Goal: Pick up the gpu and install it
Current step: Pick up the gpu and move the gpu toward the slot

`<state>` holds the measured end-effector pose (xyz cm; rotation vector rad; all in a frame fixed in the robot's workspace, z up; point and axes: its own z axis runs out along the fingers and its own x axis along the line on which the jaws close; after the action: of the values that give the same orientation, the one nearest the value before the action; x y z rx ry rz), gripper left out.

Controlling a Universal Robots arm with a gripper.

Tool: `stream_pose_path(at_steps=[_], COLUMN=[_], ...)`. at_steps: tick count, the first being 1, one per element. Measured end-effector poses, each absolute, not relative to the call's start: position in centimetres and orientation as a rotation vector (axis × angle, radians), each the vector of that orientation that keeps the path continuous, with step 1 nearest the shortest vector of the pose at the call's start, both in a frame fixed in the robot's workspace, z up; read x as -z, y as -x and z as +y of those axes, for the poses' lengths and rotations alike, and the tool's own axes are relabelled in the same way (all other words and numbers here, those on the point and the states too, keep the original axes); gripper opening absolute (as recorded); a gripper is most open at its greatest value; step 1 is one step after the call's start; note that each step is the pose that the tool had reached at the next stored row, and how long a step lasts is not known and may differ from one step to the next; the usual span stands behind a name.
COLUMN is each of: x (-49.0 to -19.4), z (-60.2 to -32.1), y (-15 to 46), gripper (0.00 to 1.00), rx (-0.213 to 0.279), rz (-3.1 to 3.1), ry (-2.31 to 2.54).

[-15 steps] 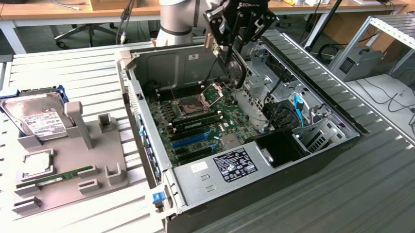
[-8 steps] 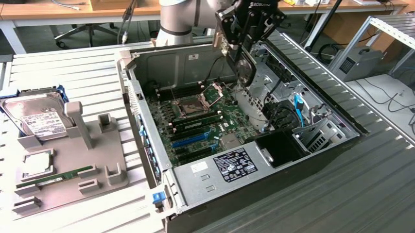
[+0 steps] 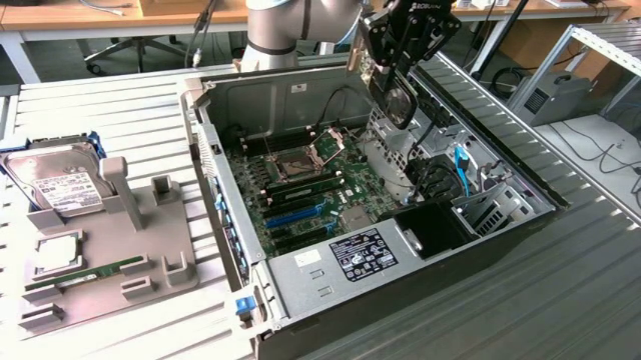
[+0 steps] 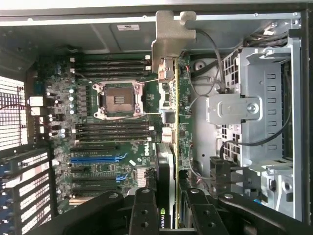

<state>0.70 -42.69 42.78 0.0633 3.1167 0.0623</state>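
One arm, one card in its grasp. The black gripper (image 3: 392,71) stands at twelve o'clock in the exterior view, over the open grey metal computer case (image 3: 215,169). Its two black fingers (image 4: 142,210) are closed against the opposite faces of the gpu (image 3: 398,105), a thin flat dark card with a round fan and a pale metal bracket (image 4: 168,41) at one end. You can see the gpu (image 4: 168,127) edge-on in the wrist view, gripped (image 4: 168,198) at the end away from the bracket.

The card hangs on edge above the case interior, at about one o'clock from the square CPU socket (image 3: 305,157) on the green motherboard (image 3: 350,171). In the wrist view it lies just beside that socket (image 4: 120,100), over the board (image 4: 98,169). The exterior view shows it raised above the board, not seated.

At nine o'clock, well apart from the case, a grey moulded fixture (image 3: 120,225) rests on the slatted metal tabletop (image 3: 100,112). It carries a silver hard drive with a white label (image 3: 55,184) and a narrow green RAM stick (image 3: 85,274).
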Motion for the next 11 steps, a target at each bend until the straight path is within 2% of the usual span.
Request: stream_pose_path(at_steps=[11], x=[-42.8], z=[-42.7], y=[-2.1], gripper=[0.27], rx=[-0.062], rz=[3.117], ry=[-0.063])
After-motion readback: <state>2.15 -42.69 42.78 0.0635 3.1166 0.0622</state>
